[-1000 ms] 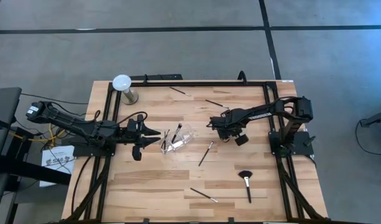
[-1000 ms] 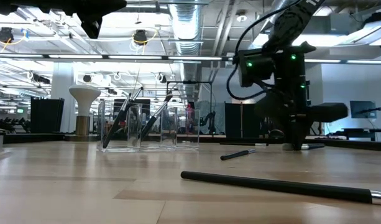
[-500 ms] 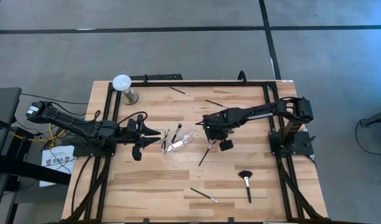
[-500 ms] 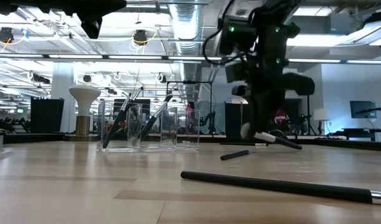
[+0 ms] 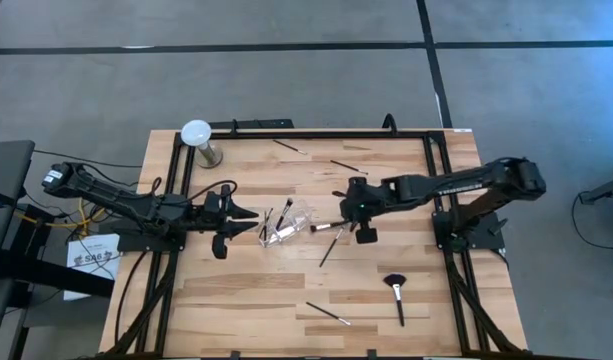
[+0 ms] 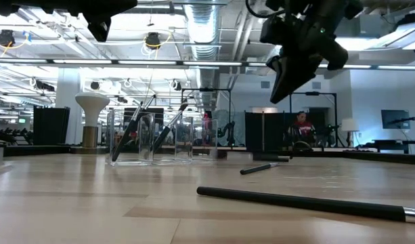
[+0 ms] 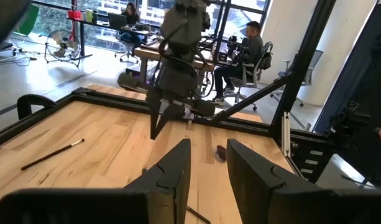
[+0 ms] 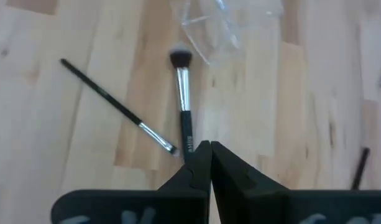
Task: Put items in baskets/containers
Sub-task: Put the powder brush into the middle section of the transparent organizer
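Note:
My right gripper [image 5: 348, 222] is shut on nothing, above a thin makeup brush [image 5: 326, 226] just right of the clear cup [image 5: 289, 222]. The brush's bristle head [image 8: 179, 59] points toward the cup. The cup [image 6: 160, 139] stands upright on the table with a few dark brushes [image 6: 136, 125] leaning inside it. My left gripper [image 5: 248, 212] hovers left of the cup, open and level, with nothing between its fingers [image 7: 178, 171]. Loose brushes lie on the wood: one [image 5: 331, 247] below the right gripper, a fan brush [image 5: 396, 293], another [image 5: 328, 313] near the front. My right gripper is above the end of the brush's dark handle [image 8: 188, 142], with nothing between its two fingertips. The fingers slant down from the table's right side. The brush lies ahead of them, roughly in line with them, head foremost toward the cup, and rests on the table.
A white-domed stand [image 5: 198, 138] sits at the far left corner. Two thin brushes [image 5: 289, 147] [image 5: 348, 166] lie near the far edge. A long dark handle [image 6: 302, 202] lies close to the low camera. Black frame rails [image 5: 431, 190] run along the table's sides.
My right gripper has left the brush on the table and risen empty, tipping from pointing straight down to a slant toward the cup. The brush first had one end raised and now lies on the wood.

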Tool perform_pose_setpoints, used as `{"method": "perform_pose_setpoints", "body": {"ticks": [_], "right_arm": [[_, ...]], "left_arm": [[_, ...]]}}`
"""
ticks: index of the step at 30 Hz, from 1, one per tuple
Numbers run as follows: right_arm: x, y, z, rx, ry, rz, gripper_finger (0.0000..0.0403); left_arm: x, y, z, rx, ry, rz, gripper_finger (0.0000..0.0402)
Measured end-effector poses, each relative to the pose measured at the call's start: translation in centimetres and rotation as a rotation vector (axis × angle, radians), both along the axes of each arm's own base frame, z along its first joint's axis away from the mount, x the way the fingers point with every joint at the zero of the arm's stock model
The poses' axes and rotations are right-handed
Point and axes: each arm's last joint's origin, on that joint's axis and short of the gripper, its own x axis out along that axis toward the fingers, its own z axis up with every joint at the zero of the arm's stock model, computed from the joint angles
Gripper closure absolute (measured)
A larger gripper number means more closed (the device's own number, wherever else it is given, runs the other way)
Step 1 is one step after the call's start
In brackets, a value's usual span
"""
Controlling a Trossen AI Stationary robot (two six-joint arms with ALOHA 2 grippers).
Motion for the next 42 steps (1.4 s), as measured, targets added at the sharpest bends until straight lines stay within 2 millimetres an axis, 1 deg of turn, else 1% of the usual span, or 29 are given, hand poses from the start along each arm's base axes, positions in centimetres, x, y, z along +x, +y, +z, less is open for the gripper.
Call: {"method": "perform_pose_setpoints", "body": {"ticks": [2,5,9,11,13,16,18,21,23,24,26,28,30,32,34,36,42], "right_arm": [[0.0,0.1,-0.2,-0.003,-0.014,-0.032,0.0396],[0.9,0.1,-1.0,0.011,-0.025,-0.035,0.0387],[2.6,0.3,-3.3,0.014,-0.008,-0.028,0.0361],[3.2,0.6,-4.7,0.012,0.047,-0.021,0.0344],[3.9,0.6,-5.7,0.007,0.081,-0.023,0.0328],[4.8,0.5,-6.2,0.004,0.096,-0.057,0.0311],[5.3,0.4,-6.1,0.011,0.09,-0.072,0.0304],[5.5,0.5,-5.7,0.009,0.079,-0.053,0.03],[5.7,0.7,-6.1,0.017,0.095,-0.03,0.03],[5.5,0.8,-6.2,0.023,0.122,-0.024,0.03],[5.9,0.9,-6.8,0.027,0.135,-0.029,0.03],[5.6,0.9,-7.5,0.029,0.184,-0.039,0.03],[6.3,0.8,-8.0,0.036,0.158,-0.052,0.03],[6.2,0.6,-8.4,0.041,0.181,-0.067,0.03],[6.8,0.5,-8.6,0.049,0.155,-0.065,0.03],[6.8,0.6,-9.0,0.05,0.182,-0.064,0.03],[7.2,0.6,-10.0,0.053,0.214,-0.063,0.03]], "left_arm": [[0.0,0.0,0.0,-0.001,-0.003,0.0,0.0302],[0.0,0.0,0.0,-0.003,-0.005,0.0,0.0302],[0.0,0.0,0.1,-0.006,-0.006,-0.001,0.0302],[0.0,0.0,0.1,-0.006,-0.006,0.0,0.0302],[0.0,-0.1,0.0,-0.005,-0.003,-0.002,0.0302],[0.1,-0.1,-0.1,-0.003,0.002,-0.003,0.0302],[0.2,-0.1,-0.1,-0.003,0.003,-0.003,0.0302],[0.2,-0.1,-0.2,-0.002,0.007,-0.003,0.0302],[0.2,-0.2,-0.2,-0.001,0.008,-0.004,0.0302],[0.2,-0.2,-0.2,-0.002,0.007,-0.005,0.0302],[0.2,-0.2,-0.2,-0.002,0.007,-0.005,0.0302],[0.3,-0.2,-0.2,-0.003,0.005,-0.005,0.0302],[0.3,-0.2,-0.3,-0.003,0.011,-0.005,0.0302],[0.5,-0.3,-0.4,-0.01,0.012,-0.006,0.0302],[0.6,-0.3,-0.6,-0.009,0.028,-0.004,0.0302],[0.9,-0.4,-0.6,-0.019,0.022,-0.005,0.0302],[1.0,-0.4,-0.9,-0.02,0.031,-0.005,0.0302]]}}
